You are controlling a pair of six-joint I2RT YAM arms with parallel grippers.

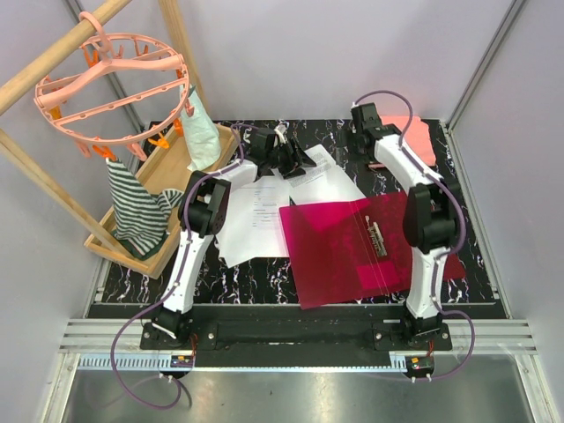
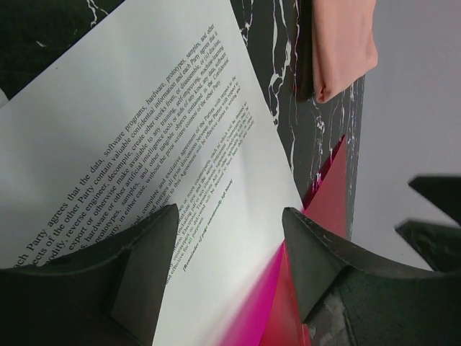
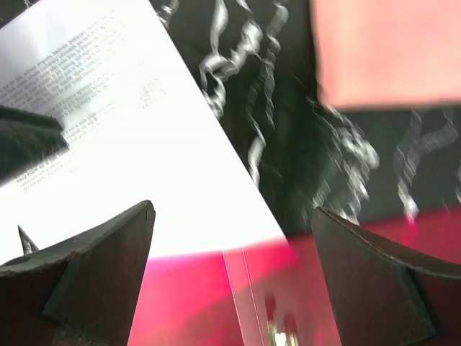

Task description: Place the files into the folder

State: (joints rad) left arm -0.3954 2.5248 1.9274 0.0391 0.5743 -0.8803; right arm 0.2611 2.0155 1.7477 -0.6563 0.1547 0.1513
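Note:
The files are white printed sheets [image 1: 264, 211] lying on the black marbled table, left of and partly under the open crimson folder [image 1: 352, 251]. The folder's metal clip [image 1: 377, 238] shows near its spine. My left gripper [image 1: 298, 163] is open over the top sheet [image 2: 144, 108], with the folder's edge [image 2: 331, 194] beside its right finger. My right gripper [image 1: 359, 141] is open and empty above the far corner of a sheet [image 3: 144, 130] and the folder's far edge [image 3: 216, 303].
A salmon-pink cloth [image 1: 419, 137] lies at the back right; it also shows in the left wrist view [image 2: 342, 43] and the right wrist view [image 3: 382, 50]. A wooden tray [image 1: 167, 176] with clothes and a pink peg hanger [image 1: 110, 84] stand at the back left. Grey walls enclose the table.

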